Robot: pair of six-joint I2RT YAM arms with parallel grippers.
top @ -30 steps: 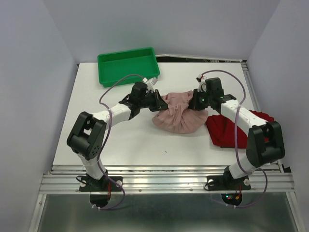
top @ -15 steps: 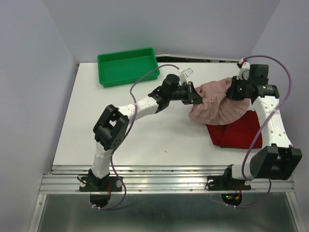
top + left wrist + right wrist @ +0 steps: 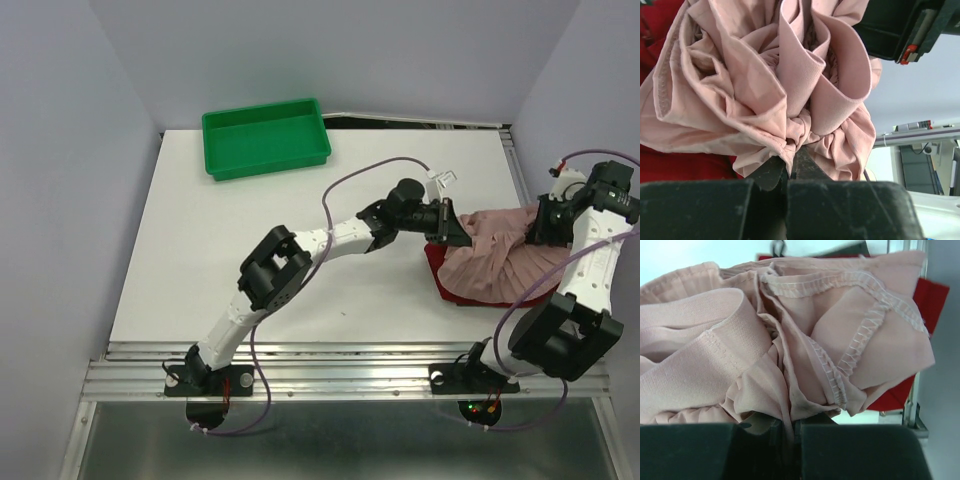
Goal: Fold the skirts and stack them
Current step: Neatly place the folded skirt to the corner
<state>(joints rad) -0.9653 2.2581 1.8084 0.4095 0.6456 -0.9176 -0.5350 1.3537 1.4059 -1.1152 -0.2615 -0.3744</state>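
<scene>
1. Far left: we list a green rectangular plastic tray [image 3: 266, 140] at the far-left corner of the white table top [image 3: 230, 250]. It sits exactly where it sat a second ago.

2. Left gripper [image 3: 447, 224]: a second ago it was near the middle of the table, and its arm now reaches much farther to the right. In the left wrist view we see its jaws pinched tight on a bunched fold of the dusty pink ruffled cloth skirt [image 3: 765, 85].

3. The dusty pink ruffled cloth skirt itself: a second ago we had it at the table's centre, strung between both grippers. Half a second ago it hung in a ball over the far edge of the plain dark red cloth skirt [image 3: 452, 288]. Now it hangs stretched in the air above that garment at the right side of the table, with one end in each gripper.

4. The plain dark red cloth skirt: we record it as mostly covered, with red showing only along its left and near borders. Earlier its whole near half lay bare.

5. Far right: the right gripper [image 3: 545, 222] is closer to the table's right edge than before. Its jaws are clamped on the pink skirt's right end, and stitched hem and waistband crowd its wrist view.
</scene>
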